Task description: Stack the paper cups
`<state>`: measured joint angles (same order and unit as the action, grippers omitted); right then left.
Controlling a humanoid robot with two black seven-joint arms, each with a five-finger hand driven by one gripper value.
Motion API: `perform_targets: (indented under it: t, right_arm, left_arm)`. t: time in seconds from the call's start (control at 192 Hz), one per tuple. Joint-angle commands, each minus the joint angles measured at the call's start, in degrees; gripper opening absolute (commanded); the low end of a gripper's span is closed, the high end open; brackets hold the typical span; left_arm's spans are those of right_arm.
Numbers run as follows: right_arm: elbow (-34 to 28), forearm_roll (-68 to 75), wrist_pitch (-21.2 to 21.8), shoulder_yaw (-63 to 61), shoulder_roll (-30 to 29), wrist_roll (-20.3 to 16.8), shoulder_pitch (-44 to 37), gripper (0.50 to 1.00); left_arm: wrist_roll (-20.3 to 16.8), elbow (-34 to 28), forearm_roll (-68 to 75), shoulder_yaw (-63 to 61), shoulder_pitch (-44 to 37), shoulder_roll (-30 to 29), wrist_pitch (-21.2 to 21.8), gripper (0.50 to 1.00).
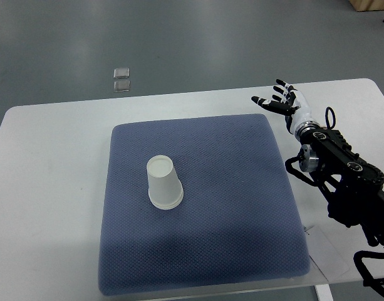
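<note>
The paper cup (164, 183) stands mouth-down on the blue mat (242, 238), left of the frame's centre, with its base facing up. Its wider rim rests flat on the mat, which keeps it stable. Whether this is a single cup or several already nested cannot be told from this view.

The mat covers the middle of the white desk (47, 163) and gives a soft, non-slip surface for the work.

The right hand (280, 100) is at the upper right of the frame, past the mat's far right corner and well apart from the cup. Its fingers are spread and extended, and it holds nothing. This is likely a clear-of-work posture, keeping the arm from blocking the camera's view of the cup.

The left arm does not appear in the frame.

Two small clear squares (121, 79) lie on the floor beyond the desk's far edge, at upper left.

No second loose cup is visible.
</note>
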<state>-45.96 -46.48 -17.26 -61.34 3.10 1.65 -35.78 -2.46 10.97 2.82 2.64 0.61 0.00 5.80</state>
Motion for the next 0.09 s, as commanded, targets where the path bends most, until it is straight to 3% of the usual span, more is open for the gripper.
perform_targets:
  t: [0.0, 0.089]
  right_arm:
    - [0.0, 0.0, -0.1, 0.0, -0.2, -0.1, 0.2, 0.930]
    - [-0.1, 0.1, -0.1, -0.1, -0.3, -0.1, 0.4, 0.930]
  left_arm:
    - [0.0, -0.1, 0.0, 0.0, 0.0, 0.0, 0.0, 1.000]
    - [0.0, 0.0, 0.0, 0.0, 0.0, 0.0, 0.0, 1.000]
